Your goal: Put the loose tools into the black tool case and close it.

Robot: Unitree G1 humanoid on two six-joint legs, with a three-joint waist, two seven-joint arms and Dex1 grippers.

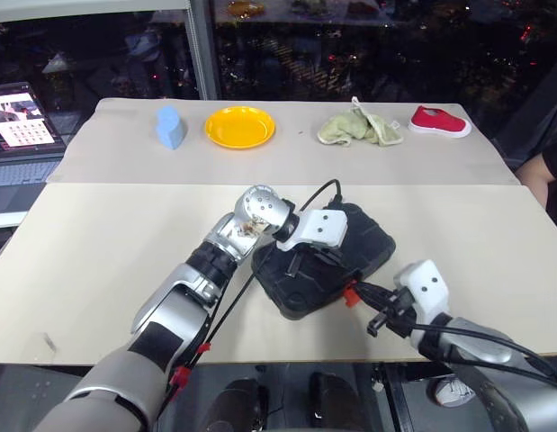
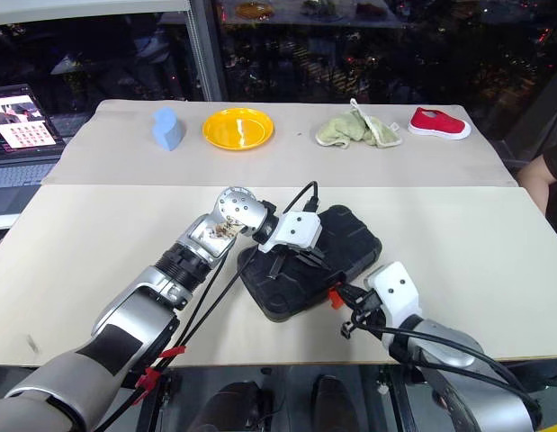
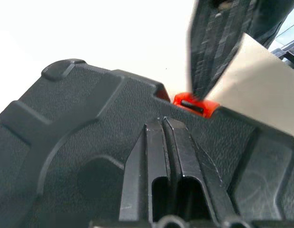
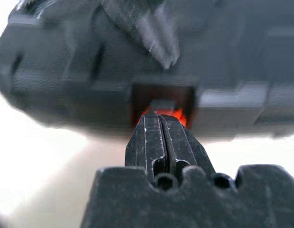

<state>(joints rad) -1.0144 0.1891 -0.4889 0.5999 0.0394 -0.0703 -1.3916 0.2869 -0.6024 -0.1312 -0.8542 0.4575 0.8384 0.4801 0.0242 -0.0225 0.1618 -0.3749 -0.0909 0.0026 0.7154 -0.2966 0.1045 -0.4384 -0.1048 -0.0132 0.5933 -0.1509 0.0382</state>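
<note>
While the black moulded-plastic tool case (image 1: pixel 325 261) lies closed near the front edge of the beige table (image 1: pixel 98 234), I see its long axis running diagonally, the orange latch tab (image 1: pixel 351 293) facing my right gripper (image 1: pixel 379 310). That gripper's fingers are pressed together, tips at the latch. My left gripper (image 1: pixel 296 263), also clenched, presses its fingertips on the lid.

Both arms wore silver-grey shells broken by black ribbed bands, with loose black cables running alongside. A rounded metallic joint capped the left wrist ahead of a glossy white housing. Small red tags marked the left arm's cable. The left gripper (image 1: pixel 296 263) and right gripper (image 1: pixel 361 292) each ended in two slim black, scuffed fingers.
</note>
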